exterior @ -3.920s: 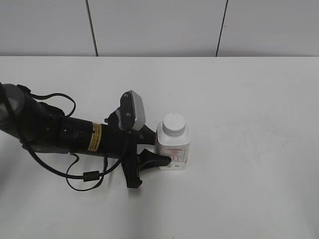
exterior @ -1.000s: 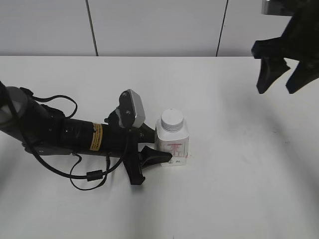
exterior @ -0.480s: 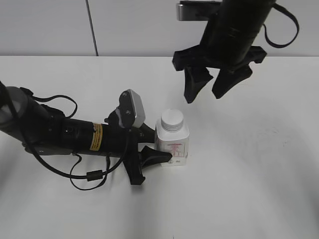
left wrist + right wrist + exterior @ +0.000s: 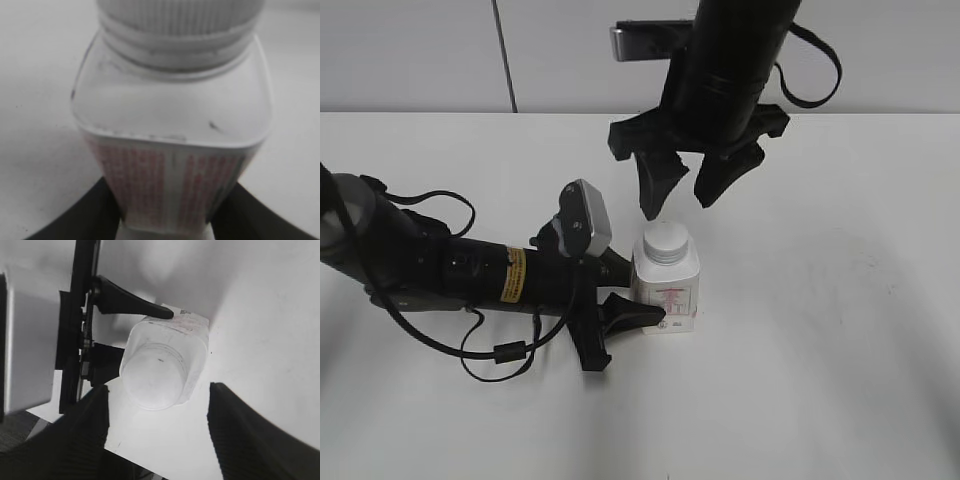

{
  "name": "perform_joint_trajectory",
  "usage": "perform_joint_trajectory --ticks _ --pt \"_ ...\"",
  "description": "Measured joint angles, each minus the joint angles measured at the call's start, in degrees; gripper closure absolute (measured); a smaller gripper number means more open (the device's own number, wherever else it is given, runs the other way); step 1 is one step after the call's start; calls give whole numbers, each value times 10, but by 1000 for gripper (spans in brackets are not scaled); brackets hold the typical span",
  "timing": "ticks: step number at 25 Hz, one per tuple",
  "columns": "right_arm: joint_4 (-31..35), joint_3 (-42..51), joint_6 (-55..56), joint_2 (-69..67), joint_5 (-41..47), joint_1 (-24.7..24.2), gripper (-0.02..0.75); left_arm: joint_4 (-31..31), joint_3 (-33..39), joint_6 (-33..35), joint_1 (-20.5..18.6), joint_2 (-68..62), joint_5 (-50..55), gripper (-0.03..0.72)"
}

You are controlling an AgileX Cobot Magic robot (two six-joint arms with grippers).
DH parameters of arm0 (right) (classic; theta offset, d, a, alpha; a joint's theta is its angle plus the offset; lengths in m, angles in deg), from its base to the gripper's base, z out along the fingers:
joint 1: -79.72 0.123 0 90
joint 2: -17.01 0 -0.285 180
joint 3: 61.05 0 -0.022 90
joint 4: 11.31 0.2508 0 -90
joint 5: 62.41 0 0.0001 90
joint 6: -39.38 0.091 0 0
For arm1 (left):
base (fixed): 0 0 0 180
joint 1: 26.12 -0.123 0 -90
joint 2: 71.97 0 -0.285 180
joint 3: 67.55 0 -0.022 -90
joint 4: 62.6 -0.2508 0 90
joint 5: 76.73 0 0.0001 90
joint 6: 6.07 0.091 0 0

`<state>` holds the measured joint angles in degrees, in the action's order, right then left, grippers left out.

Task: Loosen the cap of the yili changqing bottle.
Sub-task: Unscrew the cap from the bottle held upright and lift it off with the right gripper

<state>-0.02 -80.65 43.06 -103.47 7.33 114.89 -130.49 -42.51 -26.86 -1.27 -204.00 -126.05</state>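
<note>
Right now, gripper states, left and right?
Left gripper: shut on the yili changqing bottle, clamping its lower body as it stands upright on the table.
Right gripper: open, holding nothing, above the cap.

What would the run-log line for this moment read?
left end effector: shut on small white squarish plastic bottle | right end effector: open, above ribbed white cap | cap: on
</note>
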Motion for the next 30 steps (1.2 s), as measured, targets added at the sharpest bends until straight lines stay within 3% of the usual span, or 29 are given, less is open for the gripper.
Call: perform_joint_trajectory --ticks 24,30 --pt "13 0 0 -55 0 0 246 -1 -1 0 0 0 3 354" --pt "17 -1 0 -55 0 0 343 -1 -1 0 0 0 3 354"
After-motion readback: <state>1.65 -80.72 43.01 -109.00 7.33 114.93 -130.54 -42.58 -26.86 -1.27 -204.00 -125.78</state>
